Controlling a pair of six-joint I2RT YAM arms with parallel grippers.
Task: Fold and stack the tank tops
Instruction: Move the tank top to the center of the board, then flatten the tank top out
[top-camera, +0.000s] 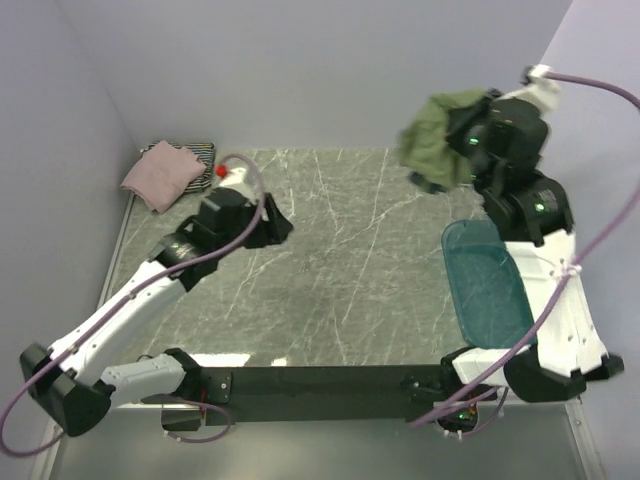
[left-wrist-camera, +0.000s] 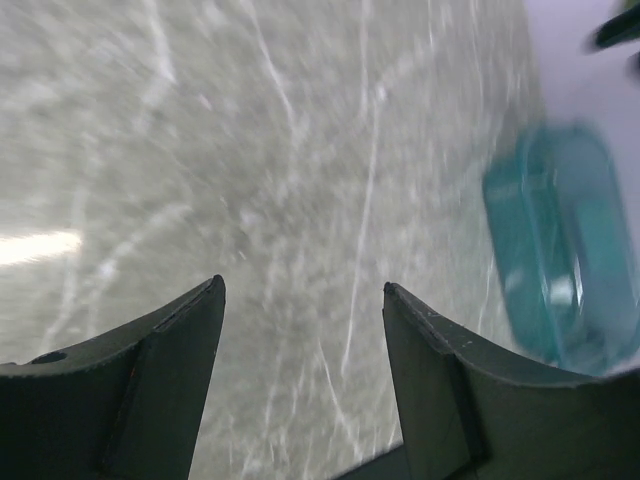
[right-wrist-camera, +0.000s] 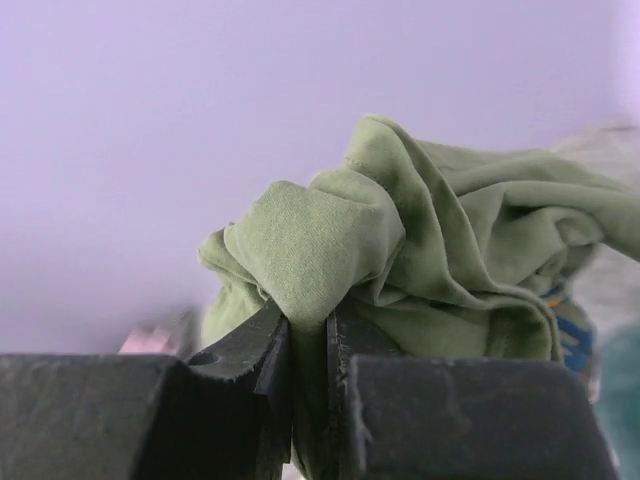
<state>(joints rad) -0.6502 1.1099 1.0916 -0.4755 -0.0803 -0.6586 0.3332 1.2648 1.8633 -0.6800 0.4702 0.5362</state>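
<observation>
Right gripper (right-wrist-camera: 306, 320) high over far right corner of table (top-camera: 350, 260), fingers clamped on a fold of olive top (right-wrist-camera: 430, 250), bunched, hanging clear of surface. Left gripper (left-wrist-camera: 303, 292) over left half, fingers apart, nothing between. Pink top (top-camera: 160, 172) folded on striped top (top-camera: 202, 150), far left corner. Tub (top-camera: 485, 280) at right edge.
</observation>
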